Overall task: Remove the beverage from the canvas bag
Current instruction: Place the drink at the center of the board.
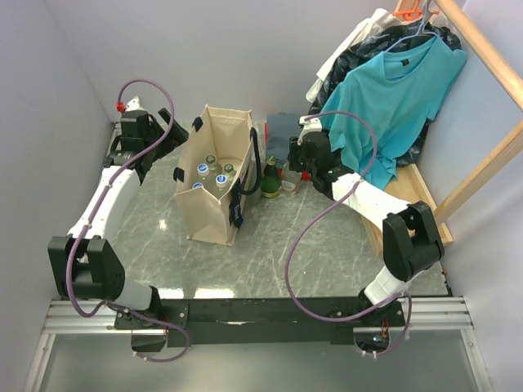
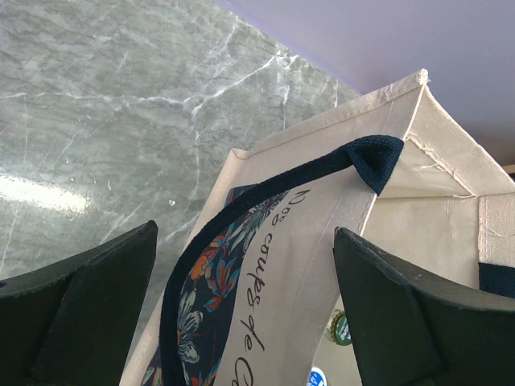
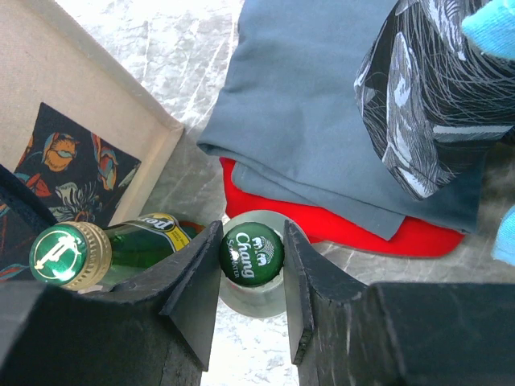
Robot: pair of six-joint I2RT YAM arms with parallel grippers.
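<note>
Canvas bag [image 1: 214,214]: upright on the table [image 1: 245,265], left of centre; capped bottles [image 1: 221,179] inside.
Beer bottle [image 3: 252,256]: outside the bag, just right of it, toward the far edge.
Right gripper [image 3: 251,235]: pinching the cap of the clear bottle beside that one.
Left gripper [image 2: 245,237]: spread above the bag's rim.

Both the left arm [image 1: 102,204] and the right arm [image 1: 372,204] are built of smooth white link shells joined by chunky black joint housings, the largest being boxy black blocks near the table's near corners. A thin lilac cable [image 1: 143,81] runs along the left arm, tipped with a small red-orange plug at its far end. A matching lilac cable [image 1: 288,273] runs beside the right arm. The bases stand on a black crossbar [image 1: 261,310] fixed to a silver aluminium rail [image 1: 245,329]. The left gripper [image 2: 245,233] and right gripper [image 3: 253,227] have matte black, wedge-shaped fingers [image 2: 80,314] with bevelled inner faces.
</note>
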